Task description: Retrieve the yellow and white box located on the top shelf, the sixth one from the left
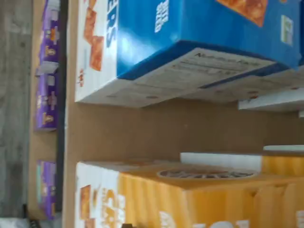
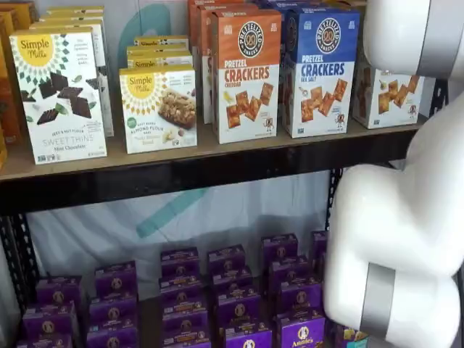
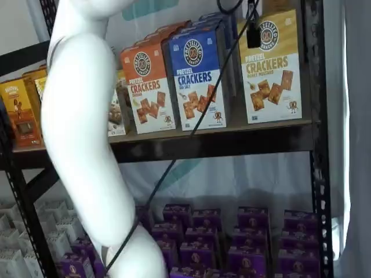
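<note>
Glossy yellow-and-white cardboard, the yellow and white box (image 3: 271, 66) stood upright at the right end of the top shelf (image 3: 232, 142), a tan board with a dark front edge, beside the blue-topped box (image 3: 200, 78). A black finger of the hand (image 3: 253, 29) overlapped its top; grip state unclear.

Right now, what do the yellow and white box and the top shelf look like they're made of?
The yellow and white box: likely thin printed cardboard, slightly glossy, with crisp folded edges. The top shelf: seemingly a tan wooden board, matte, with a dark brown front edge.
</note>
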You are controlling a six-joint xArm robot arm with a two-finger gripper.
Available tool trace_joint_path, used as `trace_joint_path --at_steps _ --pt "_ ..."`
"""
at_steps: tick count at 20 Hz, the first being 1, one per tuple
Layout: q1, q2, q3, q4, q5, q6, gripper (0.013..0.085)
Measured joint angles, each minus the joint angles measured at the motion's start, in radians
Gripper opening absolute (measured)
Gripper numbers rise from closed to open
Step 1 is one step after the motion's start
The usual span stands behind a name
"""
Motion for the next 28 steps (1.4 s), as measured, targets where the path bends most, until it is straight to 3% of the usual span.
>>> trace_joint_path --at_steps 6,9,18,28 --pt "0.025 0.045 -0.079 -0.101 0.083 0.019 0.085" --pt "0.032 0.072 -0.126 -0.13 0.131 0.028 0.085" --pt "0.05 0.121 -0.217 -0.173 0.222 0.048 0.085" --pt "0.057 0.08 -0.158 -0.196 0.167 0.039 0.085"
